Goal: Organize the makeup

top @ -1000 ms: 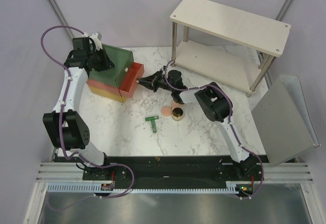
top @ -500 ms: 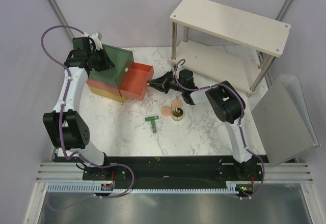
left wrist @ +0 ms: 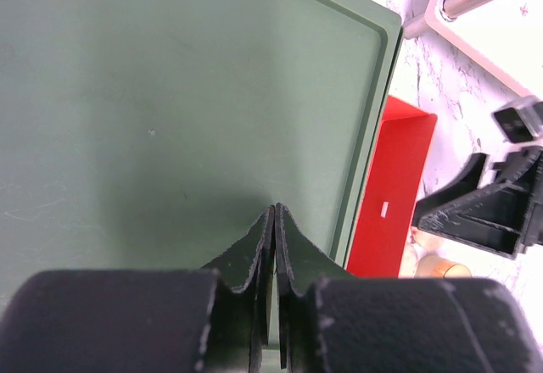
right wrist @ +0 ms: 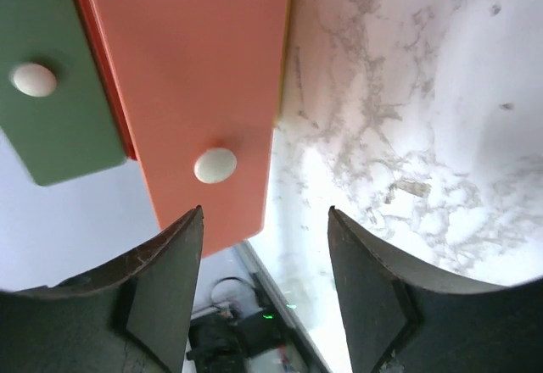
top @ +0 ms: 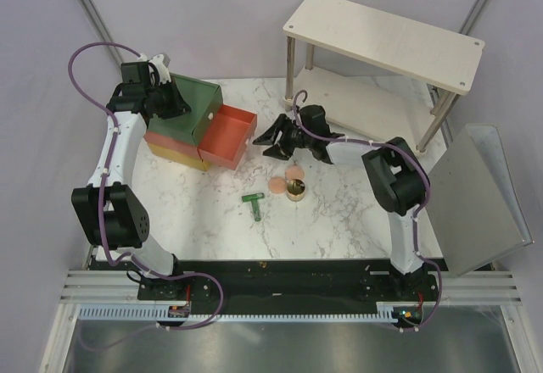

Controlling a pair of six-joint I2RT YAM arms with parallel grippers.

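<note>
Pulled out since a second ago, the smooth orange drawer (top: 227, 136) stands open, right gripper (right wrist: 265, 214) spread just off its round knob (right wrist: 215, 165), left gripper (left wrist: 274, 210) clenched empty on the matte green box top (left wrist: 170, 93); the makeup's gold pot (top: 297, 190) and flat pink discs (top: 278, 186) lie on the slick marble table (top: 339, 220) nearby, where thin discs may skid from a pinch.

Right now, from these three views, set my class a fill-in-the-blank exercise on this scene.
The right gripper stands ___ near the orange drawer.
The shut left gripper rests on the ___ top of the drawer box.
Beside the gold pot lie ___ pink discs.
Missing words: open; green; two.
</note>
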